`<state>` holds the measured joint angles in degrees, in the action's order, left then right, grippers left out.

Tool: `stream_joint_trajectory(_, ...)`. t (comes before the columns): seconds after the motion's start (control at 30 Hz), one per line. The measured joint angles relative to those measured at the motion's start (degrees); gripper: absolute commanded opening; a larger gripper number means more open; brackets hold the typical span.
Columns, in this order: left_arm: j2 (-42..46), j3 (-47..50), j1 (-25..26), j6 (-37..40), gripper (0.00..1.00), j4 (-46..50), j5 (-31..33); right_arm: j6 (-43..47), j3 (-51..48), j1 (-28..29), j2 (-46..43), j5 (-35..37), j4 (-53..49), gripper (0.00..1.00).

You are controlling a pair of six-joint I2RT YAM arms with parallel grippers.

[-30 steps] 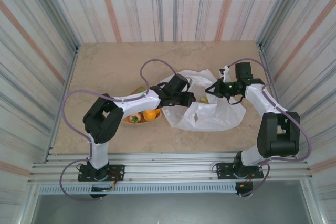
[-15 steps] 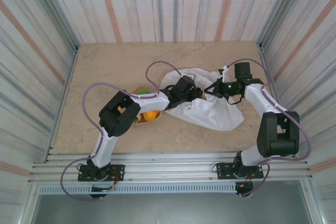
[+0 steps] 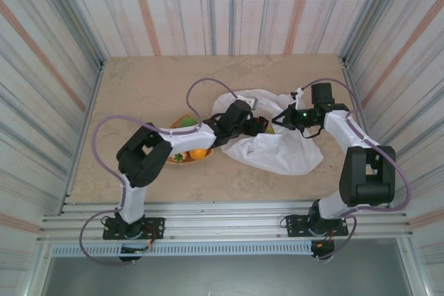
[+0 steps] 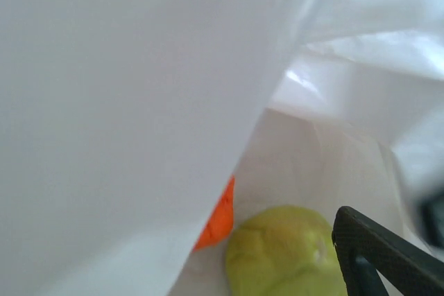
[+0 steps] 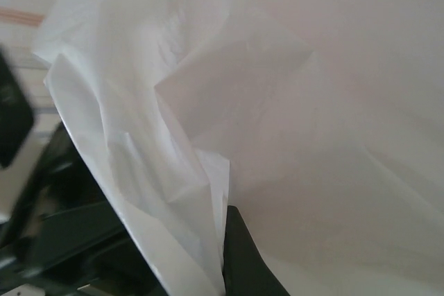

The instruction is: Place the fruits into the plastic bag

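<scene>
Bag film covers most of the left wrist view, so the left pincer (image 3: 258,127) is largely hidden: one black finger (image 4: 388,258) shows at the lower right and the other is behind the film. This pincer stands open, but I cannot tell how wide or whether it has hold of anything. A pale green fruit (image 4: 281,258) lies inside the plastic bag (image 3: 277,150), just beside the visible finger, cut off by the bottom edge of the frame. Next to it is an orange sliver (image 4: 220,218), mostly masked by a fold, so its shape cannot be made out. From above, the left arm reaches from the plate side into the bag mouth, its black tip in plain view. The right pincer (image 3: 279,117) is closed tight on the bag's edge at the far right side of the mouth. In its own wrist view, gathered film runs down to one dark finger and blurred black parts sit at lower left. The bag lies crumpled on the table (image 3: 139,88) between the arms. The wooden plate (image 3: 189,162) to its left carries an orange plate fruit (image 3: 199,153) and a green plate fruit (image 3: 186,122), partly under the left arm.
</scene>
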<state>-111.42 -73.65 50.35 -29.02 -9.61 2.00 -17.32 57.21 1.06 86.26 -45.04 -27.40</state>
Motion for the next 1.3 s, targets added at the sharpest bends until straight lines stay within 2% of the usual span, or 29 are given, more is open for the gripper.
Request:
stream_joint_trajectory(0.33,17.7,8.9,-2.8,9.2,0.86,11.2,0.7,1.5,0.5,-0.5,0.0,3.3,-2.0,0.0)
stream_joint_trajectory(0.63,25.8,11.8,-8.9,13.0,0.86,20.8,1.7,1.5,1.0,-1.1,0.0,3.7,-2.5,0.0)
stream_joint_trajectory(0.73,25.0,10.7,-12.7,13.3,0.85,23.7,1.1,1.5,1.0,-1.1,0.0,3.7,-2.5,0.0)
stream_joint_trajectory(0.87,19.8,5.8,-16.1,14.3,0.85,27.0,-0.3,1.5,1.0,-1.1,0.0,3.7,-2.4,0.0)
stream_joint_trajectory(1.13,7.6,-3.0,-17.5,17.2,0.79,31.3,-5.2,1.5,1.0,-1.1,0.0,3.7,-2.4,0.0)
stream_joint_trajectory(1.3,4.2,-4.8,-18.9,17.9,0.69,32.6,-8.6,1.5,1.0,-1.1,0.0,3.8,-2.4,0.0)
